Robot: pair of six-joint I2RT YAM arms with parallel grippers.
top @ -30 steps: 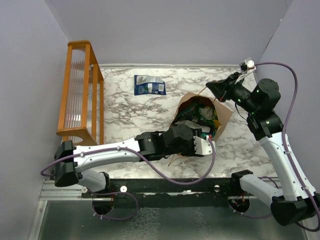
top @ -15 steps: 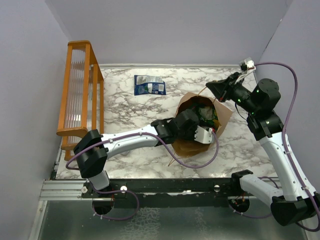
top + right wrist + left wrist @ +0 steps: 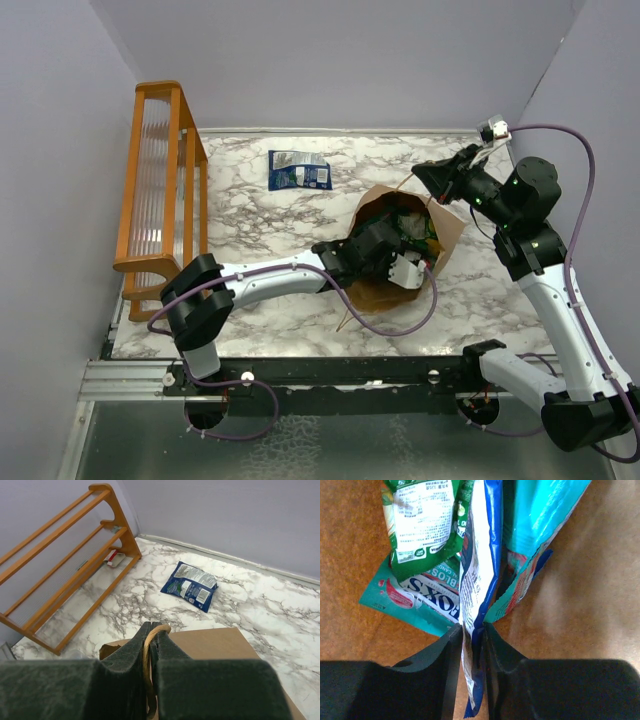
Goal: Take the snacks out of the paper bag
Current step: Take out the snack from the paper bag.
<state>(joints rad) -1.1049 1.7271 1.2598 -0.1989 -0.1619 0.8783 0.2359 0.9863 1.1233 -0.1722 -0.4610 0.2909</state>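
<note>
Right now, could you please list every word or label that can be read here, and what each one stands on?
"BLOS", cut off: on the teal packet in the paper bag.
"OX'S", cut off: same packet, the line below.
On the green packet: white label, too small to read.
On the blue-and-white packet in the left gripper: fine print, blurred.
On the dark blue packet on the table: too small to read.

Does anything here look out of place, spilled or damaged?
Nothing is spilled or damaged. The paper bag lies tipped on its side, but the right gripper holds its handle. One dark blue packet lies alone on the table.
</note>
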